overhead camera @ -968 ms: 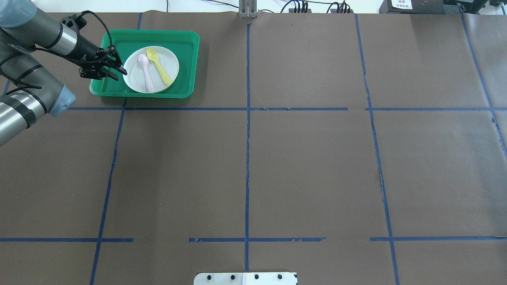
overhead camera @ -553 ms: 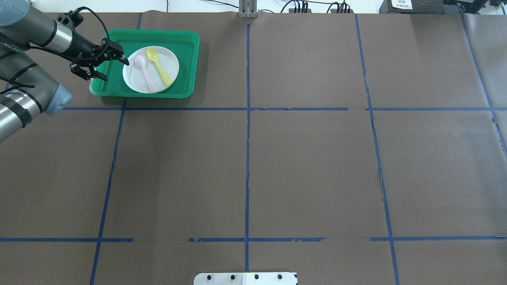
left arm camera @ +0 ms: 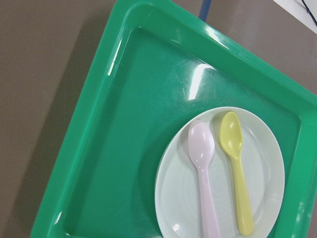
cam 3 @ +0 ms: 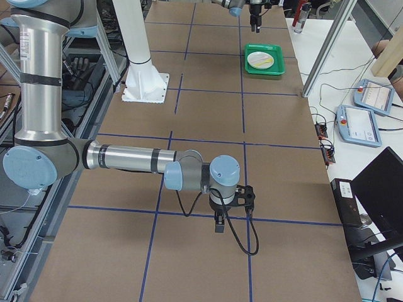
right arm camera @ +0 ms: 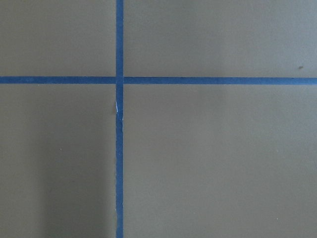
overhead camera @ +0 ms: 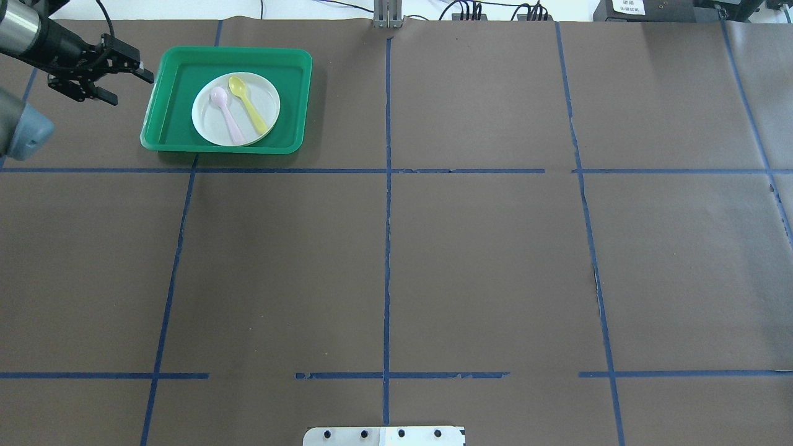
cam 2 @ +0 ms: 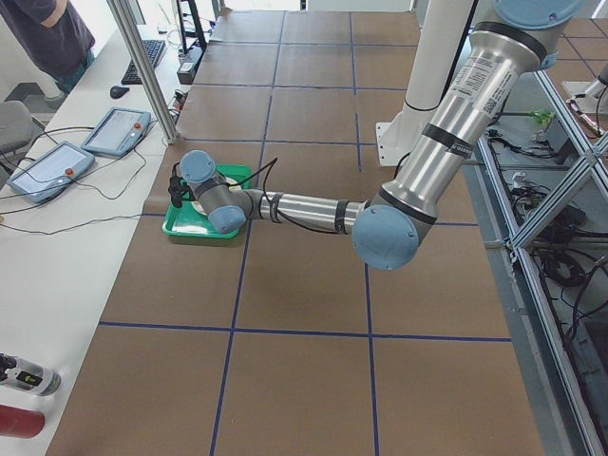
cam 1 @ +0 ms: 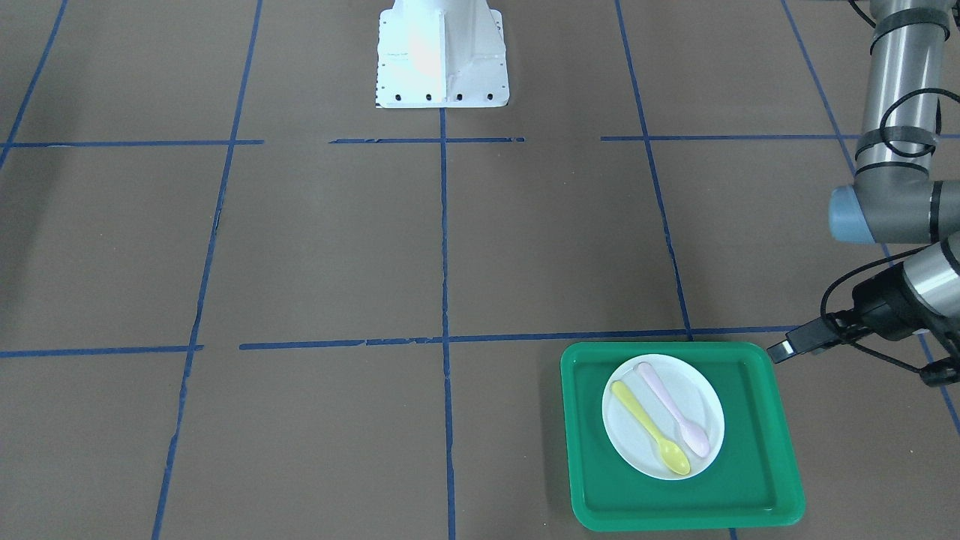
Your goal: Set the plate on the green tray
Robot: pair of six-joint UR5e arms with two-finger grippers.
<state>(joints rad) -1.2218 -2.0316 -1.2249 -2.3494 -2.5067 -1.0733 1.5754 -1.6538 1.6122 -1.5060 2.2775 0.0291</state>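
Observation:
The white plate (overhead camera: 207, 121) lies flat inside the green tray (overhead camera: 291, 93) at the table's far left. It also shows in the front view (cam 1: 705, 397) on the tray (cam 1: 757, 450), and in the left wrist view (left arm camera: 270, 173) on the tray (left arm camera: 124, 148). My left gripper (overhead camera: 129, 87) is open and empty. It hovers just outside the tray's left edge, apart from the plate. One fingertip (cam 1: 781, 350) shows by the tray's corner. My right gripper (cam 3: 219, 221) hangs well above bare table, far from the tray. It is open.
A pink spoon (overhead camera: 226, 118) and a yellow spoon (overhead camera: 249, 105) lie side by side on the plate. The robot's base plate (overhead camera: 384, 435) sits at the near edge. An operators' desk with tablets (cam 2: 114, 133) runs beyond the tray's side.
My left gripper has pulled back from the plate's left rim, moving left and away past the tray's edge. The plate and spoons have stayed in place on the tray.

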